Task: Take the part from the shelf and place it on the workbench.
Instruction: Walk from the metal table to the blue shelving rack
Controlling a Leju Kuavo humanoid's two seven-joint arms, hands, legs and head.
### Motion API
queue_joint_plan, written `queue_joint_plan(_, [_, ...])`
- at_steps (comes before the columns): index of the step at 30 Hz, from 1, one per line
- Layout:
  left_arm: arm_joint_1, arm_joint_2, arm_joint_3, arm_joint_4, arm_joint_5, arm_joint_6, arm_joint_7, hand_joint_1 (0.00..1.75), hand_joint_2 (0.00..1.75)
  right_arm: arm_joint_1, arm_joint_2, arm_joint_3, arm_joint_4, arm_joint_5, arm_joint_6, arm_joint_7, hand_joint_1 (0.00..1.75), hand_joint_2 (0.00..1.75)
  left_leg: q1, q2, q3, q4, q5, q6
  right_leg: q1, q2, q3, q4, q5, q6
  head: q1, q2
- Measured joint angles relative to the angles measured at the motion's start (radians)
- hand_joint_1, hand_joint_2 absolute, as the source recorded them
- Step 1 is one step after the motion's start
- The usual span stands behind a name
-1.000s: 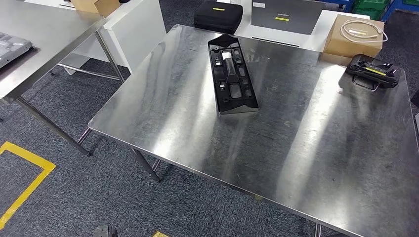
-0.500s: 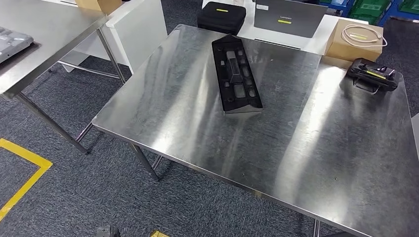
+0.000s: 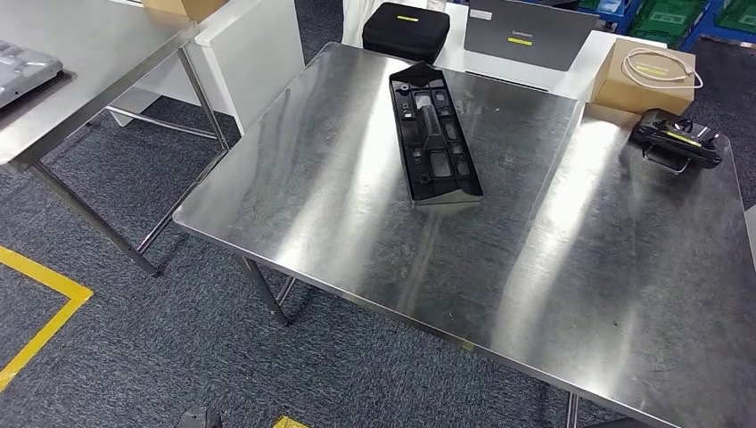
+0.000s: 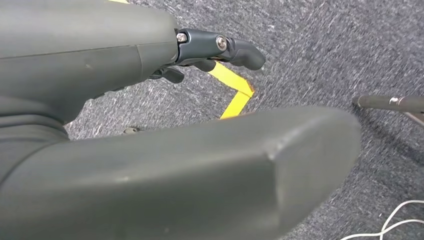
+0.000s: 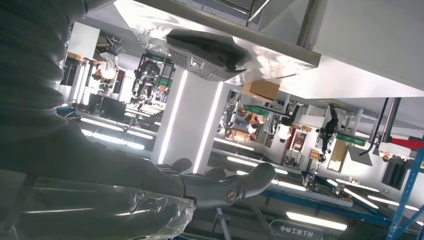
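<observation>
The steel workbench (image 3: 357,223) stands ahead in the head view, with a long black moulded tray (image 3: 432,134) lying on its far half. In the right wrist view my right hand (image 5: 150,175) holds nothing; its thumb is wrapped in clear shiny plastic (image 5: 110,212). My left hand (image 4: 150,100) hangs over grey carpet in the left wrist view, its dark fingers (image 4: 220,47) stretched out and holding nothing.
A black controller (image 3: 677,143) sits at the bench's far right corner. Behind the bench are a black case (image 3: 406,31), a laptop (image 3: 521,31) and a cardboard box (image 3: 646,76) with a coiled cable. A second steel table (image 3: 80,71) stands left. Yellow tape (image 3: 45,321) marks the carpet.
The whole head view has shifted: the camera has moved, so the workbench and tray sit slightly further right in the picture. Nothing on the bench has moved.
</observation>
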Motion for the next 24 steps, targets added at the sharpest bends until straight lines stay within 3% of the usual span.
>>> queue_joint_plan(22, [0.002, -0.011, 0.000, 0.008, -0.010, -0.002, 0.033, 0.00, 0.00, 0.001, -0.011, 0.000, 0.000, 0.010, 0.001, -0.001, 0.00, 1.75, 0.000, 0.000, -0.002, 0.000, -0.001, 0.002, 0.000, -0.001, 0.000, -0.004, 0.000, 0.000, 0.000, 0.000])
queue_joint_plan(24, [0.002, -0.011, 0.000, 0.008, -0.010, -0.002, 0.033, 0.00, 0.00, 0.001, -0.011, 0.000, 0.000, 0.010, 0.001, -0.001, 0.00, 0.87, 0.000, 0.000, -0.002, 0.000, -0.001, 0.002, 0.000, -0.001, 0.000, -0.004, 0.000, 0.000, 0.000, 0.000])
